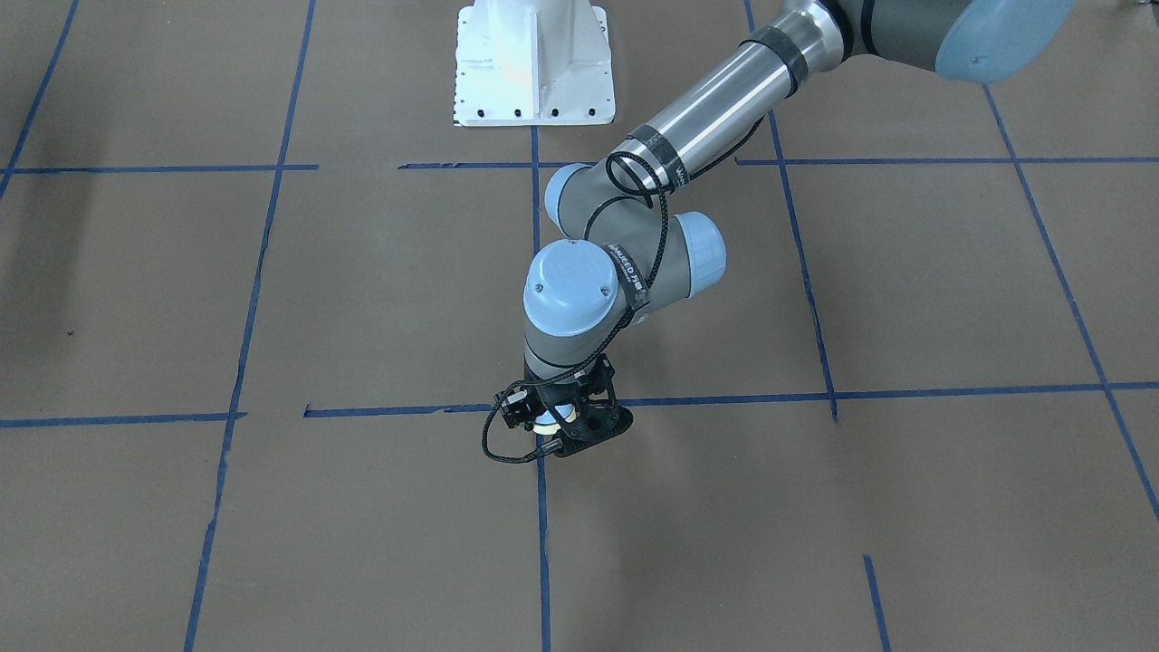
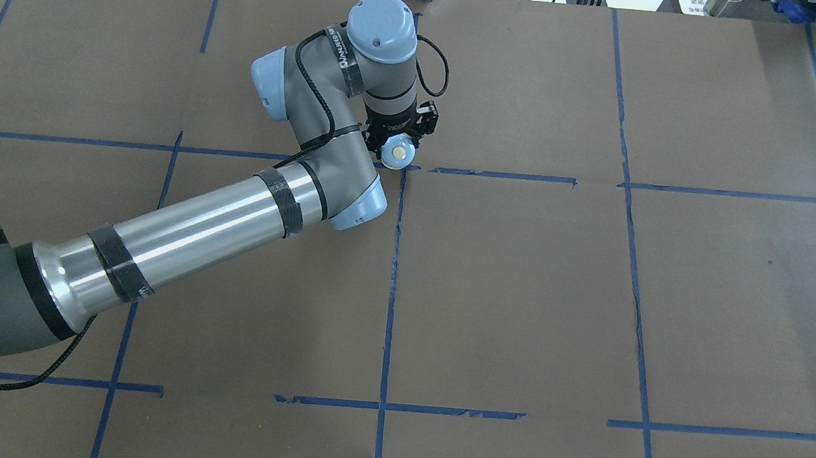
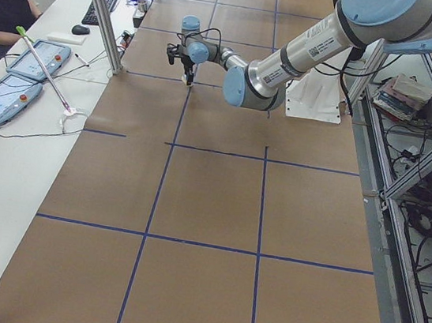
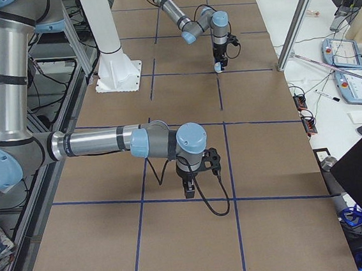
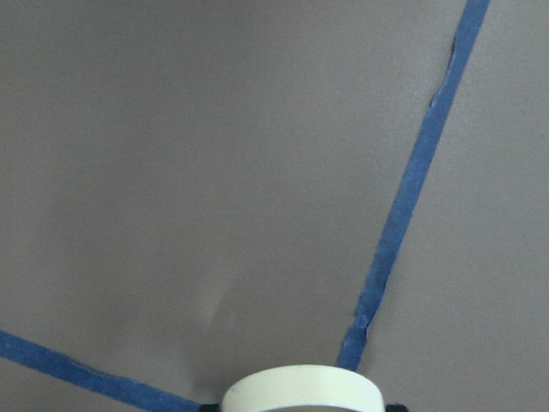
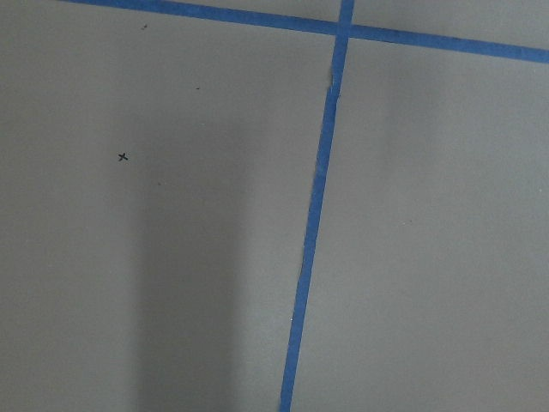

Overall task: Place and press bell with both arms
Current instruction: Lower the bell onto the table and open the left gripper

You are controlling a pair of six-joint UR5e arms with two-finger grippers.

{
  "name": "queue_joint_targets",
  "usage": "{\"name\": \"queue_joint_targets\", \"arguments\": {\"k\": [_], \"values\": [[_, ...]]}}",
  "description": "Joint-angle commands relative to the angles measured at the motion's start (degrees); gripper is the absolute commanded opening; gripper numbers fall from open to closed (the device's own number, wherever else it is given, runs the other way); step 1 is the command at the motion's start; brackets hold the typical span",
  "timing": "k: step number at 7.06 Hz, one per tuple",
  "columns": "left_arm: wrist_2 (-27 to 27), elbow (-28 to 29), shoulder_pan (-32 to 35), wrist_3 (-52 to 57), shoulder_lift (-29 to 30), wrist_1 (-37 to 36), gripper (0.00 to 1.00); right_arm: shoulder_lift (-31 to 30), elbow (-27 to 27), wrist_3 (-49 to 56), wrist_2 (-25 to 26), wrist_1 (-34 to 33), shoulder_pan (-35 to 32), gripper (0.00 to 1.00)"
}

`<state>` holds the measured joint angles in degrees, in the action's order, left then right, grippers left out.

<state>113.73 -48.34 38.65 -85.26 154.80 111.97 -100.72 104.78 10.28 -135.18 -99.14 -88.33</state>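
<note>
Small light-blue dome bell w/ cream button [image 2: 399, 152]: pinched in black left claw [image 1: 563, 431], low over brown table [image 2: 519, 303]. Placing looks nearly done; press not yet. Right claw [image 4: 189, 190]: empty; open or closed, can't tell.

The left arm [image 2: 197, 220] reaches far forward, left hand [image 2: 401, 148] clamped on the bell [image 2: 399, 154]; right hand [image 4: 189, 189] points down.

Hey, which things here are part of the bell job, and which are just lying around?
Job: bell; left gripper holding it; right gripper.
Lying about: white pedestal; teach pendants; keyboard; mouse.
</note>
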Motion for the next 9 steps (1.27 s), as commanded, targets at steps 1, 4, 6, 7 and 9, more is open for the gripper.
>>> {"name": "queue_joint_targets", "arguments": {"k": [1, 4, 6, 7, 9], "values": [[0.0, 0.09, 0.11, -0.25, 0.06, 0.09, 0.99, 0.0, 0.08, 0.0, 0.0, 0.0, 0.0, 1.0], [0.0, 0.0, 0.55, -0.08, 0.06, 0.01, 1.0, 0.0, 0.08, 0.0, 0.0, 0.0, 0.0, 1.0], [6.01, -1.66, 4.49, 4.72, -0.02, -1.48, 1.0, 0.44, 0.25, -0.26, -0.17, 0.0, 0.0, 1.0], [9.28, -2.89, 6.77, 8.15, -0.29, -4.53, 1.0, 0.61, 0.86, -0.26, -0.17, 0.0, 0.0, 1.0], [10.46, -15.39, 10.38, 21.04, -6.39, -18.21, 1.0, 0.79, 2.27, -0.35, -0.18, 0.0, 0.0, 1.0]]}}
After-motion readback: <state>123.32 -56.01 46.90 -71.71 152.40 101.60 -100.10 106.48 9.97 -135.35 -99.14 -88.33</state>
